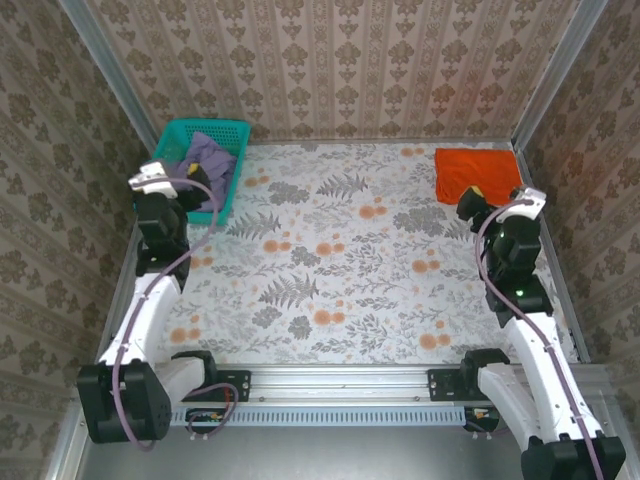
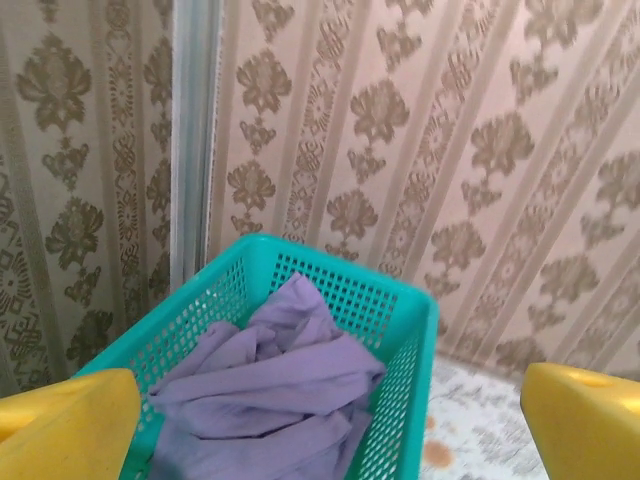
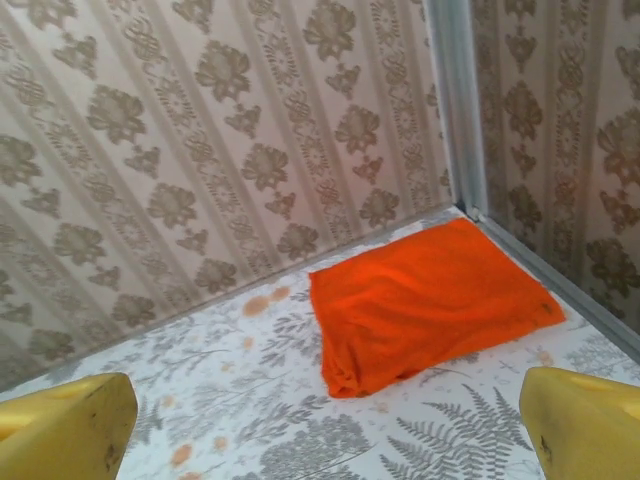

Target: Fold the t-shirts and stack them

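Note:
A crumpled lavender-purple t-shirt lies bunched inside the teal mesh basket at the table's back left corner. My left gripper hovers at the basket's near side, open, its yellow fingers spread wide with nothing between them. The orange t-shirt lies as a folded rectangle in the back right corner. My right gripper sits just in front of it, open and empty, with its yellow fingers wide apart.
The basket stands against the left wall. Patterned walls close in the table on the left, back and right, with metal corner posts. The floral tablecloth stretches between the two arms.

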`<state>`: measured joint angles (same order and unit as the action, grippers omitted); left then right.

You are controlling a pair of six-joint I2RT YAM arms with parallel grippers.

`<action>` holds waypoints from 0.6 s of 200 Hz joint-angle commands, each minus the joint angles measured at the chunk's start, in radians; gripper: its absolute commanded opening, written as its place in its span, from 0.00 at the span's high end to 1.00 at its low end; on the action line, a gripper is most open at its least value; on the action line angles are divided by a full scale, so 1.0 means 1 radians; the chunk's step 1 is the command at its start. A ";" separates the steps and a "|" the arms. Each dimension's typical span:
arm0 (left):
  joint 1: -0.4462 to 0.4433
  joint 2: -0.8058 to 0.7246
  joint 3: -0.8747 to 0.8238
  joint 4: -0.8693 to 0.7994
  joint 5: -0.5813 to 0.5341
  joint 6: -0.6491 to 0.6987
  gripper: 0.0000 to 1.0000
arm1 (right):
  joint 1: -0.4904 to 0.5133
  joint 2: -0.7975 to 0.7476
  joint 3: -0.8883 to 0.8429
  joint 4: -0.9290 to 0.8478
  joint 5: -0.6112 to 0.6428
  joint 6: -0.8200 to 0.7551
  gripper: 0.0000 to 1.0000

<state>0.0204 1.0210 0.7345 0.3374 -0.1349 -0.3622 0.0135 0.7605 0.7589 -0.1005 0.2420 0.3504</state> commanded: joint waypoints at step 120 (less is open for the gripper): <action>0.084 1.000 1.131 -1.083 0.245 -0.357 0.00 | 0.559 0.459 0.210 -0.549 -0.375 0.257 0.19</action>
<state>0.0998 1.8812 1.6711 -0.4538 0.0162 -0.6891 0.5026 1.1675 0.9279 -0.5285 -0.1055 0.5552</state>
